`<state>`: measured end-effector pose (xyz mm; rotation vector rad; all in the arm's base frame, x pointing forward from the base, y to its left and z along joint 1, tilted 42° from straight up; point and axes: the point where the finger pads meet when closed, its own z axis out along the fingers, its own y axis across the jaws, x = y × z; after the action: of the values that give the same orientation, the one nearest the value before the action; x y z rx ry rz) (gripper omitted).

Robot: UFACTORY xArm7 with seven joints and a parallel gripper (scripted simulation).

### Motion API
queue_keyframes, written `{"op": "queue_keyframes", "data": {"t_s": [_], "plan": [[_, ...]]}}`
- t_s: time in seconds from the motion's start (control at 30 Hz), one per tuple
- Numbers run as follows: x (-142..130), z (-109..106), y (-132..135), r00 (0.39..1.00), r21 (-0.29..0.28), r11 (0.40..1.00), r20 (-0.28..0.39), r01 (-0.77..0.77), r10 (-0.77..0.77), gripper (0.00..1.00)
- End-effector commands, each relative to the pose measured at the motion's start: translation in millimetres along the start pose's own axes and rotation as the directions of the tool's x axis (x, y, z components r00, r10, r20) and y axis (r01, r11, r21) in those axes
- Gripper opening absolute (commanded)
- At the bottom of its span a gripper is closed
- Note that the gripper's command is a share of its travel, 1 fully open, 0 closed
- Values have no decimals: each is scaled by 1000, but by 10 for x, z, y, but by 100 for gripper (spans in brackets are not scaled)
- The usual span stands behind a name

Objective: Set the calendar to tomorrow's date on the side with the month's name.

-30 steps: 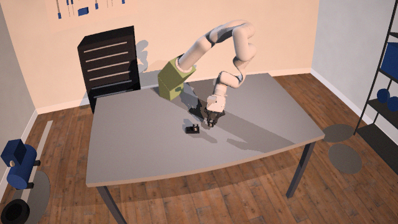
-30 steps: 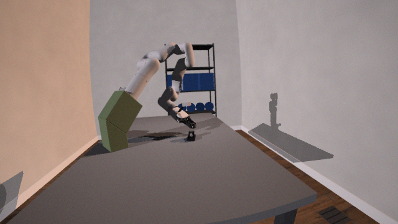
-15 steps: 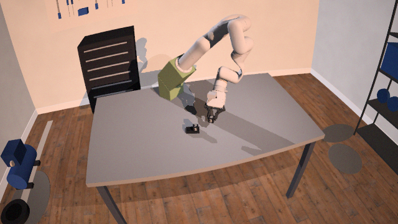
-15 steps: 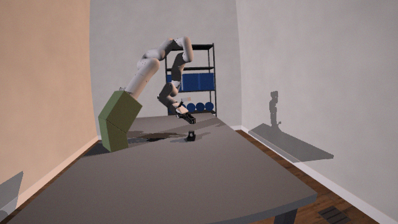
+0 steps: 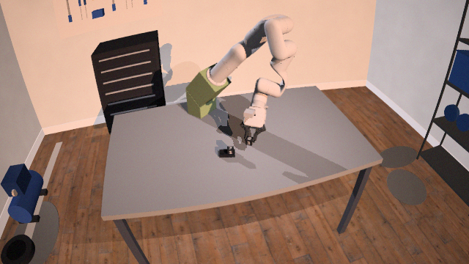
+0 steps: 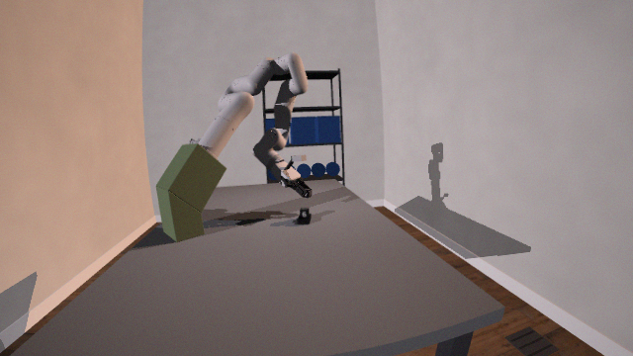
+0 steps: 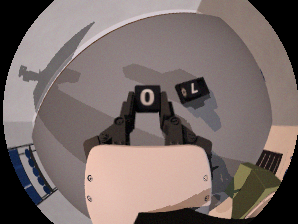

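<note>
A gray table [image 5: 234, 176] [image 6: 297, 277] [image 7: 100, 75] spreads across the middle of the top view. The pale jointed arm [image 5: 280, 40] [image 6: 229, 119] rises from a green mount [image 5: 207, 89] [image 6: 190, 188] [image 7: 252, 187] at the table's far edge in that view, then bends over and down toward the center. A dark drawer cabinet [image 5: 128, 73] stands at upper left, and a black shelf rack [image 5: 444, 86] [image 6: 340, 99] is at the right edge. A blue machine [image 5: 26, 194] sits on the floor at lower left.

The gripper [image 5: 249, 139] [image 6: 307, 193] [image 7: 147, 99] angles downward just right of center in the top view. Its fingers are clamped on 1 black cube [image 5: 249, 141] [image 7: 147, 98], 1 finger on each side. In the wrist view that cube shows a white 0 on the face toward the camera. In the exterior view the gripper's tips are above the table, apart from the tray.

The small black tray [image 5: 223, 155] [image 6: 304, 221] rests on the table near the center of the top view, left of the held cube. The other cube [image 5: 230, 149] [image 6: 304, 214] sits at the tray's right end there. In the wrist view, white marks show on the dark shapes right of the gripper; 1 looks like a 7 turned upside down.

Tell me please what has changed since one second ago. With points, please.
The gripper [image 5: 249, 140] [image 6: 308, 194] [image 7: 147, 99] has risen slightly, its arm with it. No grasp or release shows; it holds a cube [image 5: 249, 138] [image 7: 147, 98]. The tray [image 5: 222, 154] [image 6: 304, 221] [image 7: 184, 101] and its cube [image 5: 230, 149] [image 6: 304, 213] [image 7: 194, 89] stayed in place.
</note>
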<state>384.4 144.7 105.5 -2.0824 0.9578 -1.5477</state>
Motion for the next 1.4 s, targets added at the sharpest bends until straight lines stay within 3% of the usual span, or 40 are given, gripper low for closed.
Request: {"op": "queue_keyframes", "data": {"t_s": [0.0,0.17,0.37,0.5,0.57,0.83,1.17,1.37], "plan": [[7,14,-8,996,-1,1000,86,-4,4,29],[35,-20,15,984,1,1000,178,5,-5,29],[56,-18,8,982,3,1000,190,4,-4,29],[22,-7,-39,966,12,1000,257,-8,5,29],[22,-7,-39,966,12,1000,257,-8,5,29],[74,-11,2,908,4,1000,420,2,-4,29],[108,-6,11,901,3,1000,433,4,-5,29],[73,-25,-25,880,17,1000,474,-9,0,29]]}}
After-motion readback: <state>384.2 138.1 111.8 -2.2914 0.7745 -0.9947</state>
